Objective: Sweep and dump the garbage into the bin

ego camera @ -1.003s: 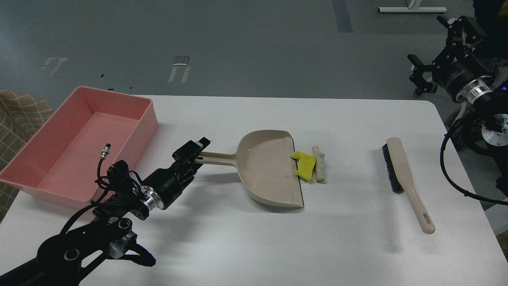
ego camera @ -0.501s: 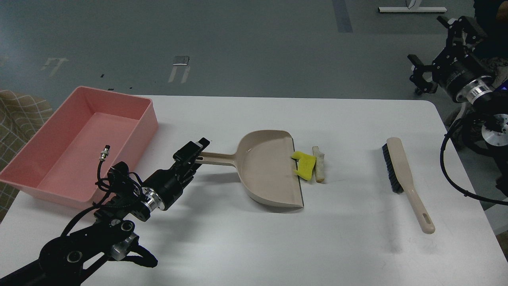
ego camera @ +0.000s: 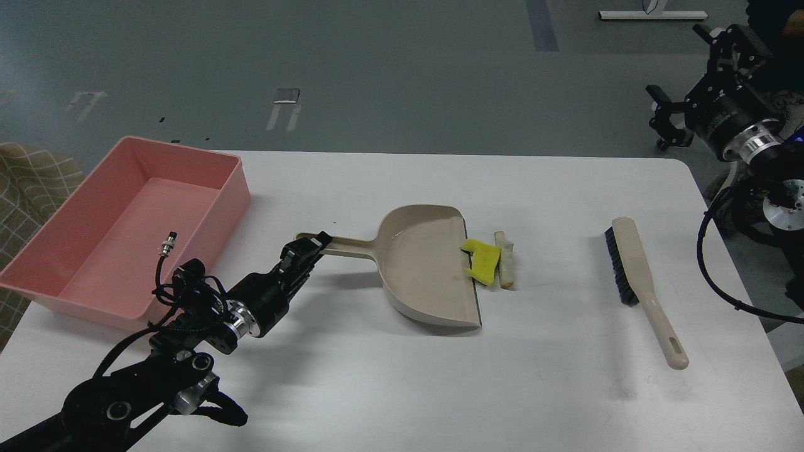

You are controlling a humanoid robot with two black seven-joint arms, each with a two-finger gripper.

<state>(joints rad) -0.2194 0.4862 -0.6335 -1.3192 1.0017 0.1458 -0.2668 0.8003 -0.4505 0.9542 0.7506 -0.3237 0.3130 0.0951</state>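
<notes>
The garbage lies mid-table: a yellow notched piece (ego camera: 482,260) at the lip of the beige dustpan (ego camera: 427,270), and a pale stick (ego camera: 504,258) just right of it. The pink bin (ego camera: 229,201) stands at the far left with nothing in it. My left gripper (ego camera: 306,249) is down at the end of the dustpan's handle (ego camera: 342,246); its dark fingers overlap the handle and I cannot tell whether they grip it. My right gripper (ego camera: 662,116) hangs open and empty beyond the table's far right corner.
A beige brush with black bristles (ego camera: 634,270) lies on the right side of the white table (ego camera: 402,389), handle toward me. Cables and the right arm's joints crowd the right edge (ego camera: 741,188). A checked cloth shows at far left (ego camera: 31,182).
My left gripper has dropped lower onto the dustpan handle, whose end now shows behind the fingers. The dustpan, garbage and brush have not moved. The right gripper barely shifted.
</notes>
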